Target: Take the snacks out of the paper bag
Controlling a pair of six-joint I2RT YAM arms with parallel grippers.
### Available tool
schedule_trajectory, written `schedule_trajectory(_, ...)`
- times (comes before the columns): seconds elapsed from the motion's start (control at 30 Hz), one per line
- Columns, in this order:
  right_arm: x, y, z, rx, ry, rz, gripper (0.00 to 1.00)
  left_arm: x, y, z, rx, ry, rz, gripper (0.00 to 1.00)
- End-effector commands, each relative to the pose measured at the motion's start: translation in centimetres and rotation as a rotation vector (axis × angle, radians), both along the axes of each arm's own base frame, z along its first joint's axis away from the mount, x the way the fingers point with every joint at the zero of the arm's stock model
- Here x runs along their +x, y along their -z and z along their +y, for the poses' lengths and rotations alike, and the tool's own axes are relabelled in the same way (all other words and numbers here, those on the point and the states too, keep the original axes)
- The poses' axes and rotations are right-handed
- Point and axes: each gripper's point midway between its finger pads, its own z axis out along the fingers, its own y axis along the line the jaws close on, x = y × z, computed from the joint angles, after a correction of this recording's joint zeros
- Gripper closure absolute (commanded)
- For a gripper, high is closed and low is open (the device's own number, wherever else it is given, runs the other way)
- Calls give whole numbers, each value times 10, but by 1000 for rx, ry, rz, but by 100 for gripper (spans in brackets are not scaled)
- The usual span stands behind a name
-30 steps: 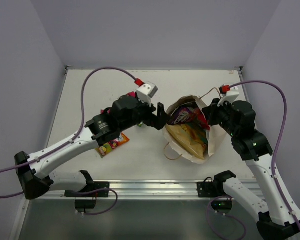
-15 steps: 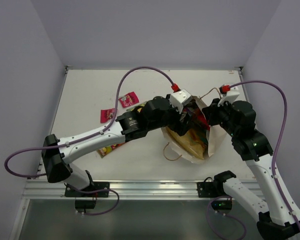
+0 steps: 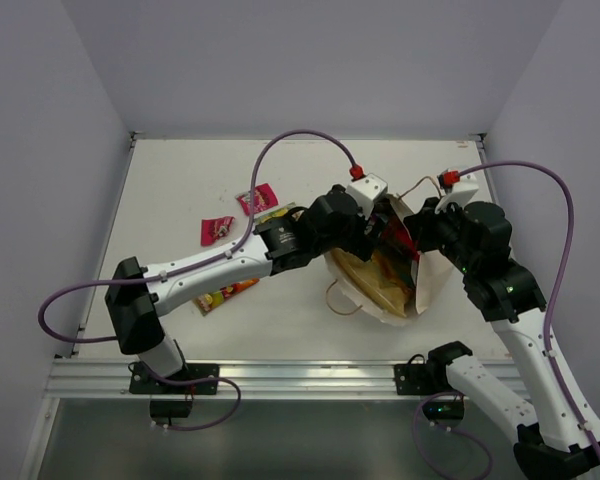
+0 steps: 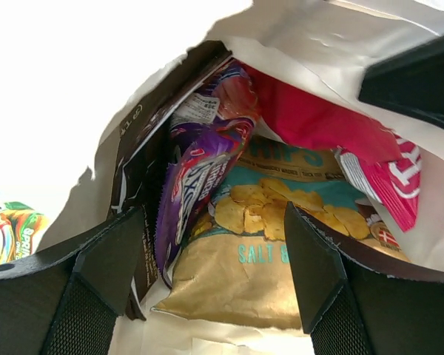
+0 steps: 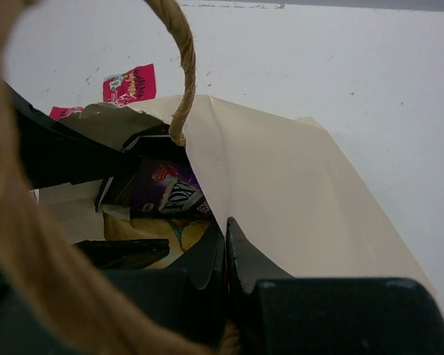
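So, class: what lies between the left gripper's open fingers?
In the left wrist view, a purple packet and a tan chips pouch, both inside the paper bag.

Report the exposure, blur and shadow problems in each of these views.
Left wrist: the upper left is blown out to plain white, yet inside the paper bag the print on the tan pouch reads sharp. Right wrist: the cord handle looms close to the lens, blurred. Top external: even, soft light, only faint shadows on the table.
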Motion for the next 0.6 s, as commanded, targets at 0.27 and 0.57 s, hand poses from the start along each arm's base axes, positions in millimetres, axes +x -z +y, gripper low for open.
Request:
schedule_trajectory(0.27, -3, -13, 6, 26, -36, -27, 97, 4, 2, -29, -27, 119, -5, 27)
schedule_trajectory(0.57, -3, -9, 8, 26, -42, -24, 97, 22, 12, -33, 17, 85, -32, 90)
